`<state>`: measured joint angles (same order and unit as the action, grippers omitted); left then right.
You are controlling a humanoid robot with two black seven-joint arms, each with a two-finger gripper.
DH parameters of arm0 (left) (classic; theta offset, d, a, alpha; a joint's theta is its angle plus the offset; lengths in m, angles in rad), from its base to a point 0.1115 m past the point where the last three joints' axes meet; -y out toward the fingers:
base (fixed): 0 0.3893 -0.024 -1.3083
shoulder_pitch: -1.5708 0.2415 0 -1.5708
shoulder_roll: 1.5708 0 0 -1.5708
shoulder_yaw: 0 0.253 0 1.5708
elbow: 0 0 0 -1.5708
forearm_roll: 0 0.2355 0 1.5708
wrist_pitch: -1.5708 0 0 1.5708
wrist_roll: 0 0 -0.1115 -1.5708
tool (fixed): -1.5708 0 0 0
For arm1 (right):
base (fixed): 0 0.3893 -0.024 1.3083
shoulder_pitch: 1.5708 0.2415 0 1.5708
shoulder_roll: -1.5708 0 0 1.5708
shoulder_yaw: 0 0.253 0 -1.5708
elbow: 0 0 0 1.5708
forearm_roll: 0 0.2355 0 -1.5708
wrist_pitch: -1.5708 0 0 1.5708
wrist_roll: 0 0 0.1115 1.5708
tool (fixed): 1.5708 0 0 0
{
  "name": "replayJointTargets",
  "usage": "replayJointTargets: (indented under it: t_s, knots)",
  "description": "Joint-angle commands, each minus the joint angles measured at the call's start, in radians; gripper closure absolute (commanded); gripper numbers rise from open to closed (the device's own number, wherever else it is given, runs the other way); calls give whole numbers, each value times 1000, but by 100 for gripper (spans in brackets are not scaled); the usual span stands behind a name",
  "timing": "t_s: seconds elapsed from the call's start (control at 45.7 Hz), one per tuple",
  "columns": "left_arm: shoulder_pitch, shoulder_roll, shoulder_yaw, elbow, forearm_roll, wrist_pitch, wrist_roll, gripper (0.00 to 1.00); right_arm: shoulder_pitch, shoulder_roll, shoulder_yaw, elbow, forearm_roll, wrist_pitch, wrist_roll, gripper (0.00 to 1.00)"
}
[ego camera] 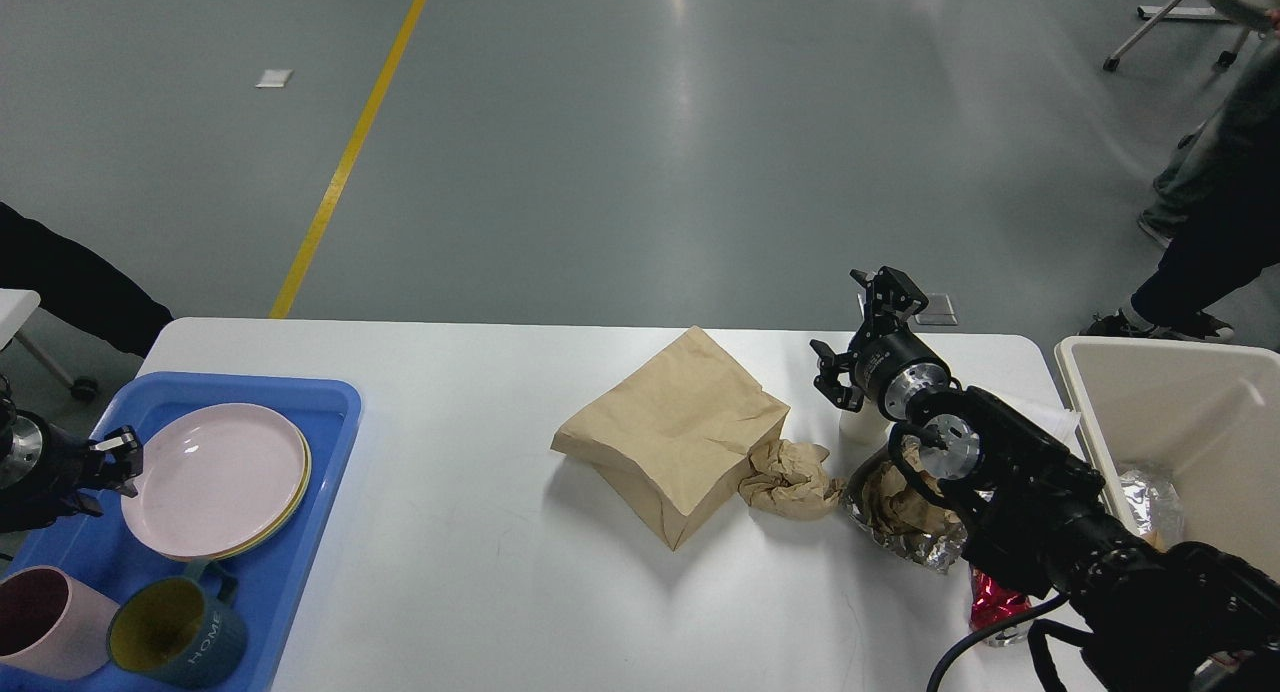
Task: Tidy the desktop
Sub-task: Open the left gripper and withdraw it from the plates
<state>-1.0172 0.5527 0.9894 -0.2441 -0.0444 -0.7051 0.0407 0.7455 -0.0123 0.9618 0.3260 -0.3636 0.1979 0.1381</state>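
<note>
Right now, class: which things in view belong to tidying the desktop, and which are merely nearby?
Belong to the job:
desktop
paper bag
crumpled paper
foil wrapper
pink plate
blue tray
beige bin

Merely nearby:
yellow floor line
bystander's legs

You are looking down at the white tabletop [480, 572], where a brown paper bag [670, 432] is lying near the middle with crumpled brown paper [790, 479] touching its right side. Your right end effector [868, 337] is hovering above the far right part, fingers spread. At the left, your left end effector [118, 459] is sitting just beside the pink plate [213, 477], which is resting on a yellow plate in the blue tray [320, 412].
</note>
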Motion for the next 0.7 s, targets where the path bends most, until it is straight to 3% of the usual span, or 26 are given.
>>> replayJointTargets:
  t_s: [0.0, 0.219, 0.372, 0.504, 0.679]
  knots:
    - [-3, -4, -2, -3, 0, 9, 1, 23, 0, 0, 0, 1, 0, 0, 0, 0]
    - [-30, 16, -18, -55, 1, -22, 5, 10, 0, 0, 0, 1, 0, 0, 0, 0]
    - [-151, 156, -2, -145, 3, -122, 5, 7, 0, 0, 0, 1, 0, 0, 0, 0]
    - [-274, 259, 17, -153, 3, -214, 5, 5, 0, 0, 0, 1, 0, 0, 0, 0]
    - [-409, 288, 12, -155, 60, -211, 15, 5, -1, 0, 0, -1, 0, 0, 0, 0]
